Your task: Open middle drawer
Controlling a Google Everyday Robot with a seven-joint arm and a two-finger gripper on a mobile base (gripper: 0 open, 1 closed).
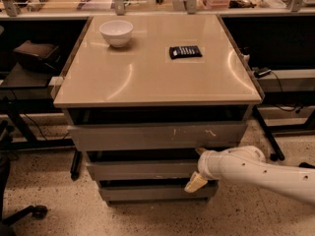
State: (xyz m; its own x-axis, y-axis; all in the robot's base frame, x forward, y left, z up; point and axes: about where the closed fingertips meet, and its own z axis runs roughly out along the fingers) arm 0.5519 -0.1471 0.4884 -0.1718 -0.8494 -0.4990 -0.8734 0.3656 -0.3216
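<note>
The middle drawer (140, 170) is the wide, plain grey front between the taller scratched drawer front (157, 136) above and the smallest front (152, 191) below. A dark gap shows above its top edge. My gripper (198, 168), at the end of the white arm (256, 173) that comes in from the right, is at the right end of the middle drawer's front, touching or very close to it. The drawer's interior is hidden.
The tan cabinet top (147, 77) carries a white bowl (116, 32) at the back left and a black remote-like object (185, 51) at the back. Dark desks stand on both sides. A chair base (29, 213) is on the floor at the left.
</note>
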